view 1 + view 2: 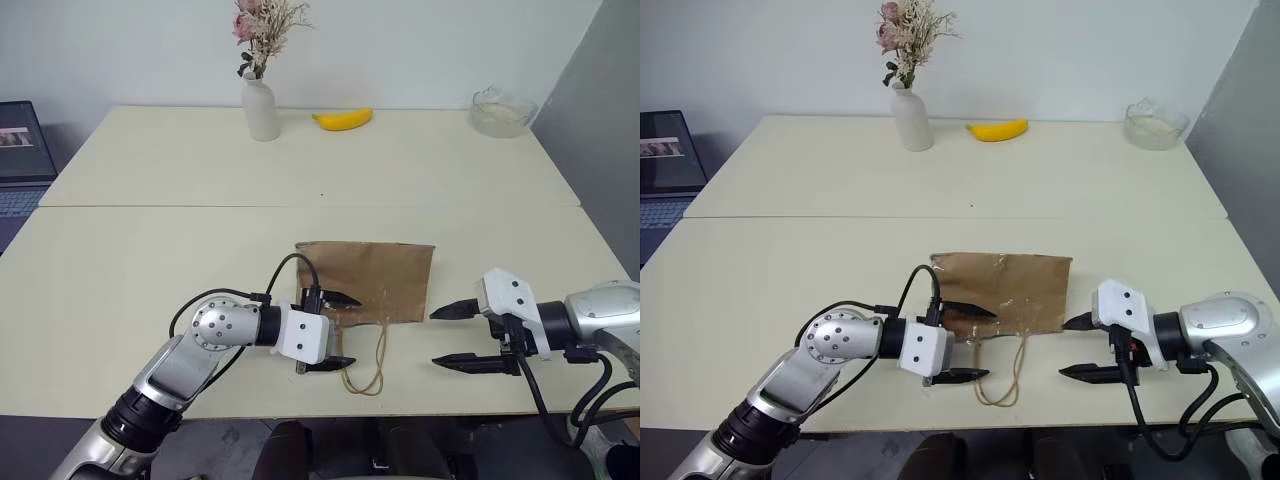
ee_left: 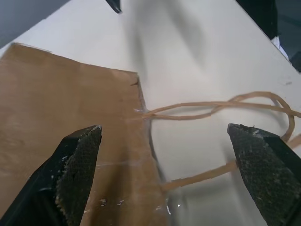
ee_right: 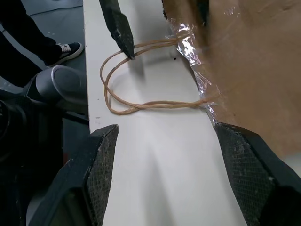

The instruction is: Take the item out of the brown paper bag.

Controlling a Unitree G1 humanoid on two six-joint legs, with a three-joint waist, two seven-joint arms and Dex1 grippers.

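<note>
Overhead, flat brown paper bag [image 1: 372, 279]; wrist-close, tape [image 3: 194, 56] at its handles [image 3: 141, 89].

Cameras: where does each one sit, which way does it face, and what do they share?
Head views: stereo pair on the head, looking forward and down at the table, bag, vase, banana and bowl; both arms show.
Left wrist view: along the open left gripper at the bag's mouth edge and handles.
Right wrist view: along the open right gripper at the handles, bag and table edge; a left fingertip shows.
Shared: bag and handles.
</note>
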